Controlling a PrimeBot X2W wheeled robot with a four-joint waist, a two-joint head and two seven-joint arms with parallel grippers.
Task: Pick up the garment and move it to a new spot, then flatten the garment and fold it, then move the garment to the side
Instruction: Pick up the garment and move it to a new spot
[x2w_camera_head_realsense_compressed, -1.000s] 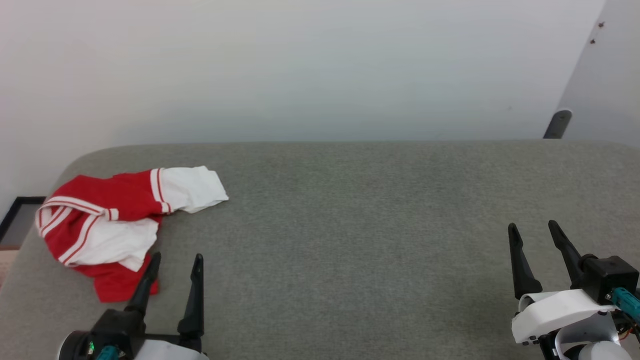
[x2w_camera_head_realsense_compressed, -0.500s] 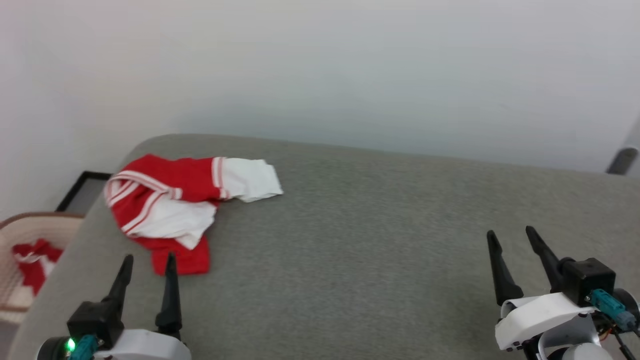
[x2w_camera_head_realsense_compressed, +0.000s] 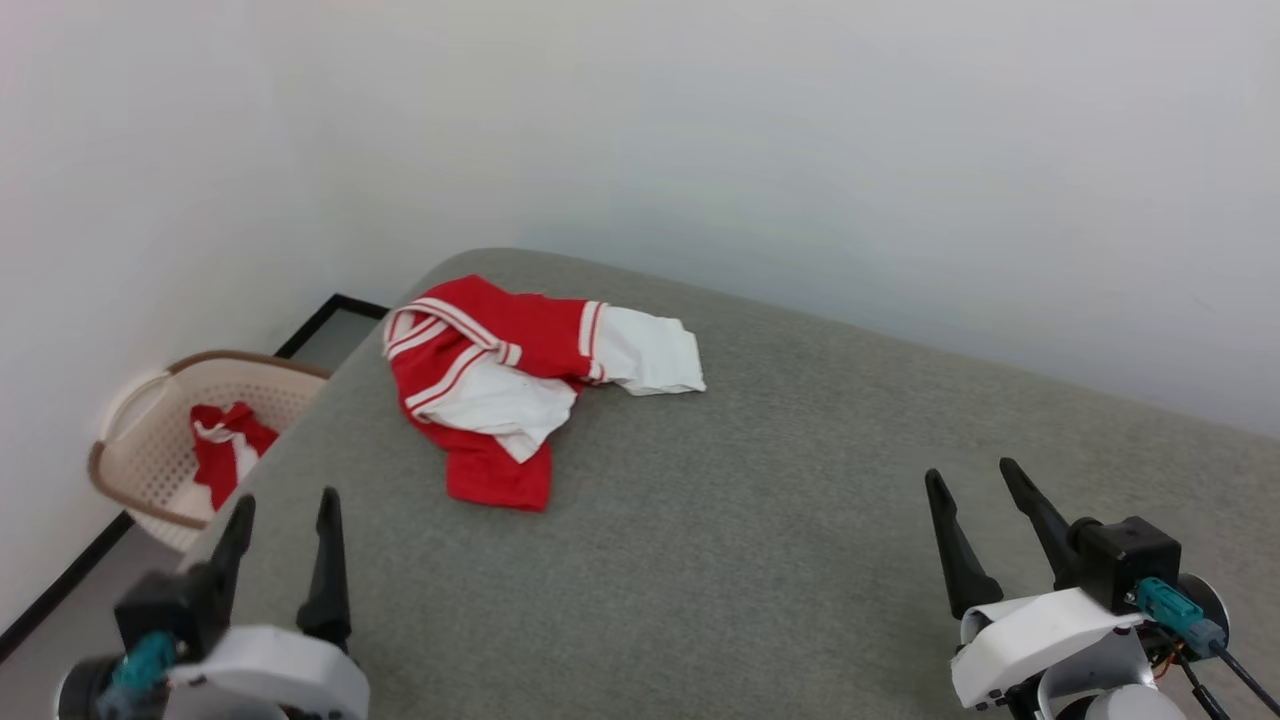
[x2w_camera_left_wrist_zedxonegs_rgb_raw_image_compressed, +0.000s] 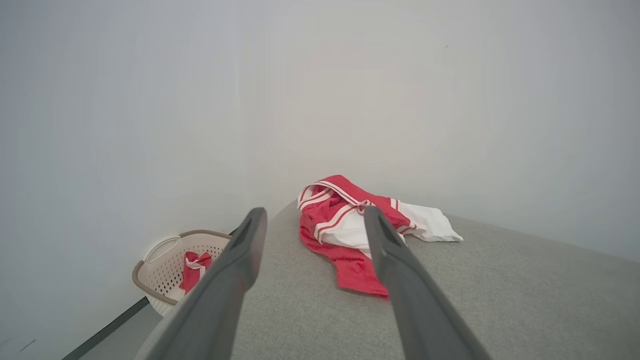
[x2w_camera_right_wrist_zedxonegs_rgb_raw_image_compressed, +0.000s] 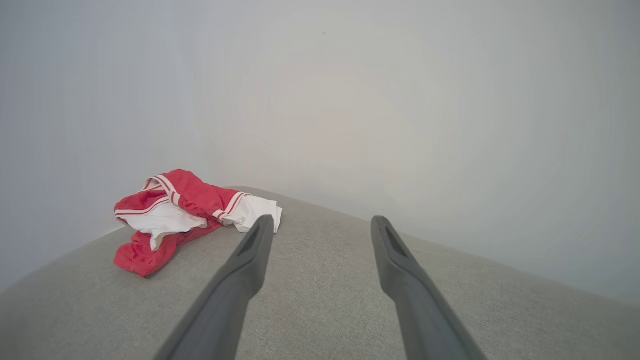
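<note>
The head has swung left and the whole view has shifted with it. The red jersey T-shirt (x2w_camera_head_realsense_compressed: 530, 330) now sits mid-frame, crumpled near the desk's (x2w_camera_head_realsense_compressed: 750, 520) far left corner, and a beige basket (x2w_camera_head_realsense_compressed: 150, 455) has come into sight beyond the edge. The left end effector (x2w_camera_head_realsense_compressed: 285, 497) and right end effector (x2w_camera_head_realsense_compressed: 971, 470) are both spread, empty and short of the shirt. Pickup not yet begun.

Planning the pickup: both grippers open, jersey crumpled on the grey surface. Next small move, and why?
Probably reach the left gripper forward toward the garment: it lies crumpled, untouched on the grey surface, nearer that gripper than the right gripper; both stand open and empty.
</note>
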